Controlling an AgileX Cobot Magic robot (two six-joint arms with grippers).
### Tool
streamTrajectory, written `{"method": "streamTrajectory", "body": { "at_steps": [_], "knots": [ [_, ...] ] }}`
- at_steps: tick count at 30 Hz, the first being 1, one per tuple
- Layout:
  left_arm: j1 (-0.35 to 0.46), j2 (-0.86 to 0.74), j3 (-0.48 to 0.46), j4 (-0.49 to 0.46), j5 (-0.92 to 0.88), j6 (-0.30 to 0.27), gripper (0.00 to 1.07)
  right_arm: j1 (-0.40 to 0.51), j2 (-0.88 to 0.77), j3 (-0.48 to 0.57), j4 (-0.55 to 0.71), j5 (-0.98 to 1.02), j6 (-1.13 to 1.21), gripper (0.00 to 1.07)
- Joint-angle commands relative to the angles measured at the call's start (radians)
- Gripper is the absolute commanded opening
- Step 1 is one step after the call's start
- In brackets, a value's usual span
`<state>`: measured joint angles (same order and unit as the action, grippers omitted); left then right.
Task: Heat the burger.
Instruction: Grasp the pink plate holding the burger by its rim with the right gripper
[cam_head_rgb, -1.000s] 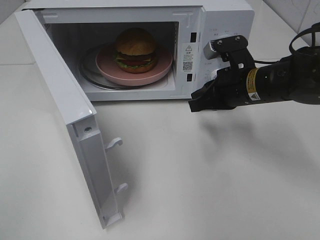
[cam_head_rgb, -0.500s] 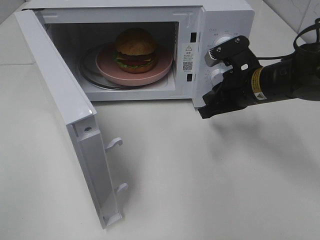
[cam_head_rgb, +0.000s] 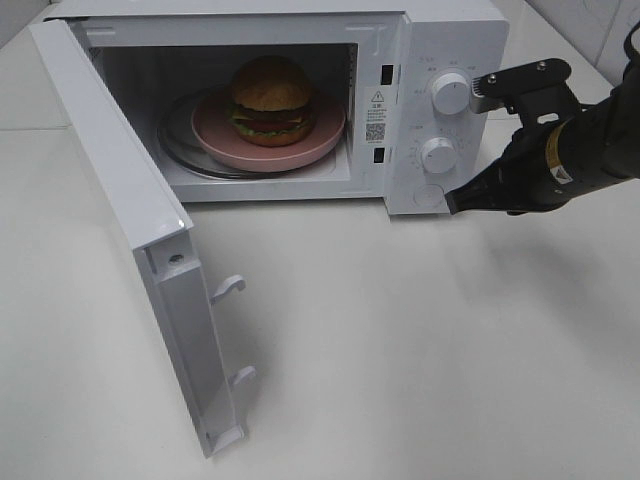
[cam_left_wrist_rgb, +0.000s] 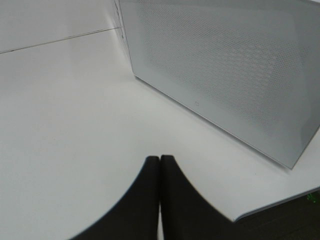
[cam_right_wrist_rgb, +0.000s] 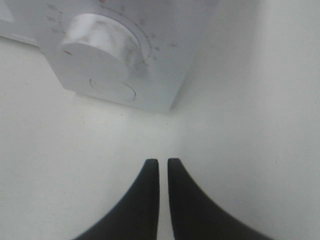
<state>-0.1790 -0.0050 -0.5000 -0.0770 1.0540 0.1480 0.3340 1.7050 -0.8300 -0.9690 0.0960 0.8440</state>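
Already loaded: burger (cam_head_rgb: 271, 98) on pink plate (cam_head_rgb: 320, 137) inside microwave (cam_head_rgb: 455, 40), at desk's back edge. Door (cam_head_rgb: 130, 230) wide open. Right gripper (cam_right_wrist_rgb: 162, 167) nearly closed, empty, near knobs (cam_head_rgb: 438, 154). Left gripper (cam_left_wrist_rgb: 159, 162) closed, empty. Left: shut door, set timer.

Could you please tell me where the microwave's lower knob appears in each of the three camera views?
Exterior high: the lower knob sits on the control panel, right of the burger, beside the right gripper.
Left wrist: not in view; only the open door's mesh face shows.
Right wrist: the knob fills the upper part, blurred.
Shared landmark: the white table.
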Motion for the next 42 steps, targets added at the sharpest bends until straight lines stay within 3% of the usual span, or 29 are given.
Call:
{"method": "streamTrajectory", "body": {
  "at_steps": [1,2,3,4,5,6,7,8,9,10,11,12,13,15,16,17,18,20,23,25,31,36,41,42],
  "knots": [
    [0.002,-0.021,0.003,-0.001,-0.014,-0.009,0.0,0.007,-0.011,-0.003,0.137,0.069,-0.139,0.09],
    [0.002,-0.021,0.003,-0.001,-0.014,-0.009,0.0,0.007,-0.012,-0.003,0.29,0.118,-0.293,0.09],
    [0.002,-0.021,0.003,-0.001,-0.014,-0.009,0.0,0.007,-0.012,-0.003,0.29,0.118,-0.293,0.09],
    [0.002,-0.021,0.003,-0.001,-0.014,-0.009,0.0,0.007,-0.013,-0.003,0.453,0.155,-0.458,0.09],
    [0.002,-0.021,0.003,-0.001,-0.014,-0.009,0.0,0.007,-0.013,-0.003,0.453,0.155,-0.458,0.09],
    [0.002,-0.021,0.003,-0.001,-0.014,-0.009,0.0,0.007,-0.015,-0.003,0.54,0.174,-0.553,0.09],
    [0.002,-0.021,0.003,-0.001,-0.014,-0.009,0.0,0.007,-0.018,-0.003,0.695,0.201,-0.747,0.09],
    [0.002,-0.021,0.003,-0.001,-0.014,-0.009,0.0,0.007,-0.018,-0.003,0.695,0.201,-0.747,0.09],
    [0.002,-0.021,0.003,-0.001,-0.014,-0.009,0.0,0.007,-0.018,-0.003,0.858,0.222,-0.915,0.09],
    [0.002,-0.021,0.003,-0.001,-0.014,-0.009,0.0,0.007,-0.018,-0.003,0.858,0.222,-0.915,0.09],
    [0.002,-0.021,0.003,-0.001,-0.014,-0.009,0.0,0.007,-0.018,-0.003,1.03,0.245,-1.077,0.09],
    [0.002,-0.021,0.003,-0.001,-0.014,-0.009,0.0,0.007,-0.018,-0.003,1.03,0.245,-1.077,0.09],
    [0.002,-0.021,0.003,-0.001,-0.014,-0.009,0.0,0.007,-0.018,-0.003,1.183,0.261,-1.245,0.1],
    [0.002,-0.021,0.003,-0.001,-0.014,-0.009,0.0,0.007,-0.018,-0.003,1.236,0.268,-1.308,0.1],
    [0.002,-0.021,0.003,-0.001,-0.014,-0.009,0.0,0.007,-0.018,-0.003,1.349,0.28,-1.457,0.1],
    [0.002,-0.021,0.003,-0.001,-0.014,-0.009,0.0,0.007,-0.018,-0.003,1.349,0.28,-1.457,0.1],
    [0.002,-0.021,0.003,-0.001,-0.014,-0.009,0.0,0.011,-0.018,-0.007,1.443,0.297,-1.584,0.11],
    [0.002,-0.021,0.003,-0.001,-0.014,-0.009,0.0,0.032,-0.018,-0.015,1.503,0.304,-1.666,0.12],
    [0.002,-0.021,0.003,-0.001,-0.014,-0.009,0.0,0.113,-0.018,-0.051,1.513,0.298,-1.762,0.19],
    [0.002,-0.021,0.003,-0.001,-0.014,-0.009,0.0,0.113,-0.018,-0.051,1.513,0.298,-1.762,0.19],
    [0.002,-0.021,0.003,-0.001,-0.014,-0.009,0.0,0.243,-0.018,-0.17,1.474,0.24,-1.795,0.44],
    [0.002,-0.021,0.003,-0.001,-0.014,-0.009,0.0,0.273,-0.017,-0.227,1.416,0.239,-1.795,0.47],
    [0.002,-0.021,0.003,-0.001,-0.014,-0.009,0.0,0.321,0.03,-0.34,1.243,0.254,-1.796,0.49],
    [0.002,-0.021,0.003,-0.001,-0.014,-0.009,0.0,0.347,0.058,-0.376,1.155,0.257,-1.796,0.52]
  ]
}}
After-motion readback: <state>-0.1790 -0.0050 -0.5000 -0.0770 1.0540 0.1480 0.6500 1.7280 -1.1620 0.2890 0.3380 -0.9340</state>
